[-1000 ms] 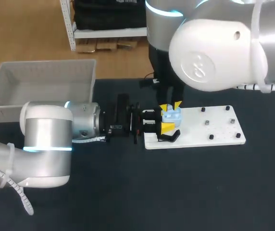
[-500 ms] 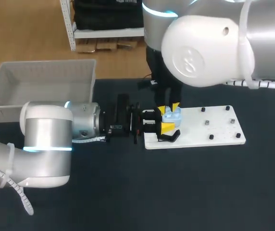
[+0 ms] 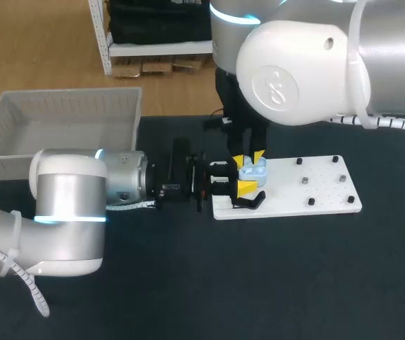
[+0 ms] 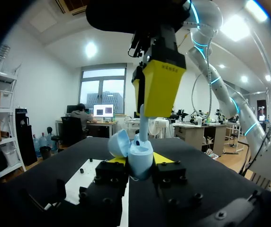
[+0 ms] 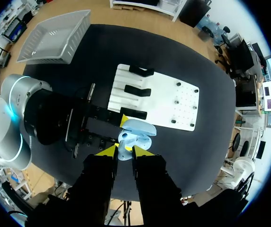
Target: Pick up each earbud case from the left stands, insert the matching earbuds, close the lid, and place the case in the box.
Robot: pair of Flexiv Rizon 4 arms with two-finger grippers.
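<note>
"Where's the earbud case?"
"Lid open, clamped between the left gripper fingers, just above the white board."
"And the right gripper?"
"Directly over it, pinching an earbud that reaches down into the case."

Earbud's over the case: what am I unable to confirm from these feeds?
- Head view: case interior, covered by the jaws of the right arm.
- Left wrist view: whether the earbud is seated; the case rim hides its tip.
- Right wrist view: the case's wells, too small, partly behind the jaws.
</note>
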